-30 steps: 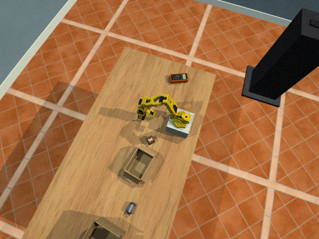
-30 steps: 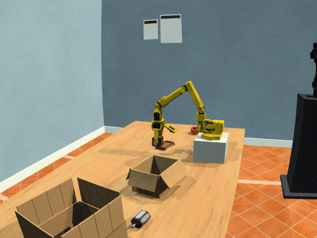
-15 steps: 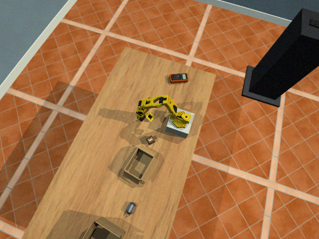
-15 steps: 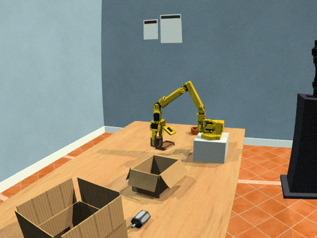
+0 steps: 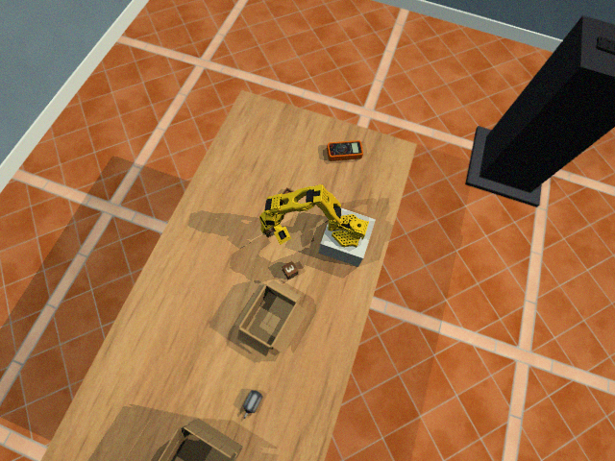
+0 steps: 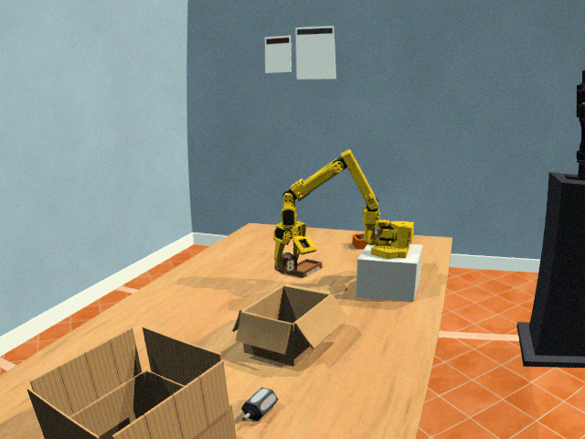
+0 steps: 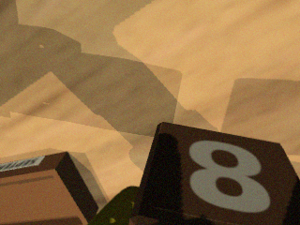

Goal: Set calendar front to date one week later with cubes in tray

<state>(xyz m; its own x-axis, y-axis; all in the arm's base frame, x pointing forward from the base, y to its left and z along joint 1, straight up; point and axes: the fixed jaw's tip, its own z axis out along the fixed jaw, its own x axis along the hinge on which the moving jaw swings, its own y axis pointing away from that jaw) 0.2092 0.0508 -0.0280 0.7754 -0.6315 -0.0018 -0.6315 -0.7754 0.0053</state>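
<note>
Your fingers [image 6: 286, 259] are clamped on the dark brown number-8 cube [image 7: 220, 180]; carry it away from the shallow brown tray [image 6: 309, 267] and turn it.

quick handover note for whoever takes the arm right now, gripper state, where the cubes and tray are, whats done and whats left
Gripper: shut on the cube showing 8, held low beside the tray.
Other cube, 3 on top: loose on the table, near the open cardboard box.
Done: both cubes are out of the tray.
Left: seat both cubes flat in the tray with the new date upright on the front. The month label is too small to read.
</note>
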